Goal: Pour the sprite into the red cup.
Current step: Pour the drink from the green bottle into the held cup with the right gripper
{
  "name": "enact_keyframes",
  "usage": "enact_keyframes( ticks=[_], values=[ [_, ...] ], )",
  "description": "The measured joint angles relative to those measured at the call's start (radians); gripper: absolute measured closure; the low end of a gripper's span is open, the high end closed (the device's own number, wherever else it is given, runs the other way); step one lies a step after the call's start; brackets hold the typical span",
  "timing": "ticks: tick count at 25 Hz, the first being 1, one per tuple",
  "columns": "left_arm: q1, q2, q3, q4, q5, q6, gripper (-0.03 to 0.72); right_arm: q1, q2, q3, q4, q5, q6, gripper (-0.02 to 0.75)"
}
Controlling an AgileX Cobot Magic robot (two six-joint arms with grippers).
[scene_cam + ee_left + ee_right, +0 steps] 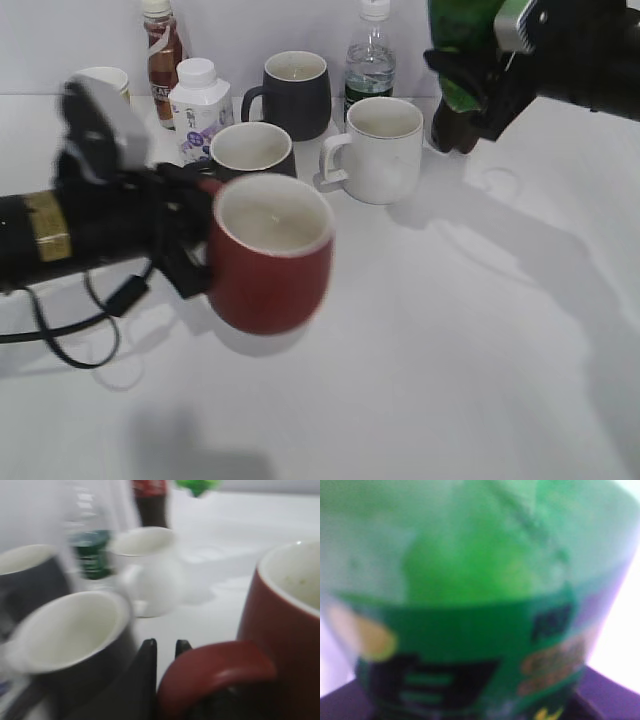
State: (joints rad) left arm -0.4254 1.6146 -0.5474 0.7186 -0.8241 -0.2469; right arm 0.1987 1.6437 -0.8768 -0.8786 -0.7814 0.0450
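The red cup is a dark red mug with a white inside, and it looks blurred. My left gripper is shut on its handle at the left and holds it above the table. In the left wrist view the cup fills the right side, and its handle lies against my fingertips. My right gripper is shut on the sprite, a green bottle held high at the back right. The sprite's green label fills the right wrist view and the jaws show at both lower corners.
A white mug and two black mugs stand behind the red cup. A small clear bottle, a white bottle, a brown bottle and a paper cup line the back. The cola bottle stands behind the sprite.
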Motion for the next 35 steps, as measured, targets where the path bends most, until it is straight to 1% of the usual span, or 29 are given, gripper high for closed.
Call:
enact_keyframes(
  ticks=[2,5,8,13,17,21,26,32,35],
  values=[
    [-0.029,0.036,-0.033,0.027,0.009,0.000,0.606,0.000,0.000,0.000,-0.063,-0.007,0.000,0.323],
    [-0.049,0.066,-0.061,0.037,0.008,0.000,0.606,0.000,0.000,0.000,-0.142,-0.008,-0.024,0.323],
    [-0.052,0.080,-0.072,0.035,0.008,-0.001,0.606,0.000,0.000,-0.001,-0.215,-0.009,-0.109,0.323],
    [-0.058,0.092,-0.072,0.033,0.011,-0.003,0.606,0.000,0.000,-0.001,-0.292,-0.011,-0.232,0.323],
    [-0.092,0.092,-0.072,0.036,0.015,-0.003,0.606,0.000,0.000,-0.001,-0.310,-0.009,-0.355,0.323],
    [-0.100,0.092,-0.088,0.039,0.020,-0.026,0.606,0.000,0.000,-0.001,-0.315,-0.006,-0.431,0.323],
    [-0.104,0.092,-0.115,0.039,0.023,-0.063,0.606,0.000,0.000,-0.001,-0.315,-0.006,-0.479,0.323],
    [-0.151,0.092,-0.117,0.038,0.047,-0.066,0.606,0.000,0.000,-0.001,-0.317,-0.004,-0.518,0.323],
    [-0.158,0.092,-0.122,0.038,0.047,-0.066,0.606,0.000,0.000,-0.001,-0.317,-0.003,-0.545,0.323]
  ],
)
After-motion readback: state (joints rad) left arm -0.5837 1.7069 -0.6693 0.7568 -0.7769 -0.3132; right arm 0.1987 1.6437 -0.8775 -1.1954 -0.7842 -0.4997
